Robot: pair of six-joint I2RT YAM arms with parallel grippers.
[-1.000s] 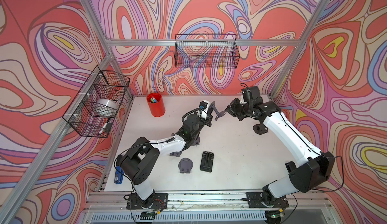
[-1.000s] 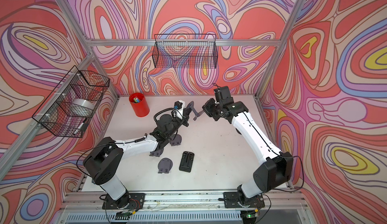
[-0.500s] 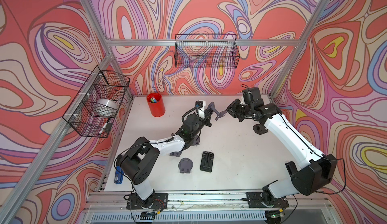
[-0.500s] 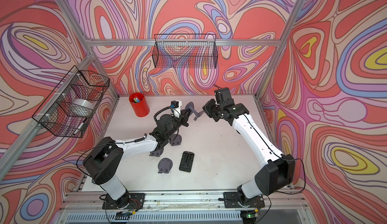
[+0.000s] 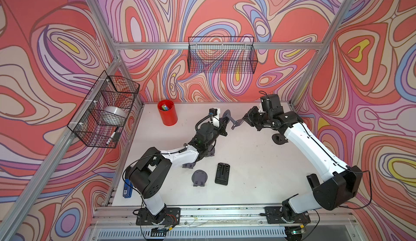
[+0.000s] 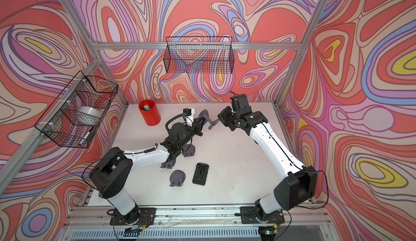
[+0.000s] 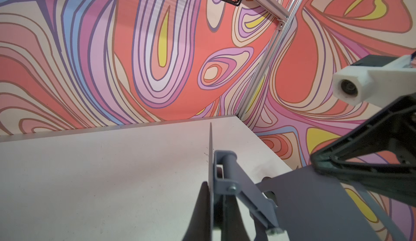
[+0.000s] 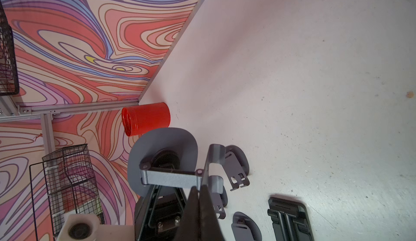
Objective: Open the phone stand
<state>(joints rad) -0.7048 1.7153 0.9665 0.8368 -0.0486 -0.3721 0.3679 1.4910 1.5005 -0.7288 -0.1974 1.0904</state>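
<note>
Grey metal formed the phone stand (image 5: pixel 230 118), which was held clear of the table (image 5: pixel 247 161) above its rear middle, to the side of the red cup (image 5: pixel 167 116) and apart from it. The left gripper (image 7: pixel 212 206) was closed tight on the edge of the stand's round plate (image 8: pixel 162 143), which showed edge-on between the fingers (image 7: pixel 199 208) in the left wrist view. The right gripper (image 8: pixel 199 197) was likewise clamped shut on the second plate (image 7: pixel 315 197). The hinged link (image 8: pixel 171 178) spanned the gap between the two plates. This two-point hold appeared deliberate: with each plate fixed in one gripper, drawing the arms apart or rotating one wrist should load the hinges directly. Keeping the stand off the table left room for the plates to swing. Other folded stands (image 5: pixel 199 178) and a black holder (image 5: pixel 222 174) lay flat nearer the front edge, untouched. Compared with the top view of one second earlier, the left gripper (image 5: pixel 222 122) had turned slightly, and the link looked about as stretched out as before. Both grips were unchanged. The stand was judged partly unfolded, with opening not yet complete.
</note>
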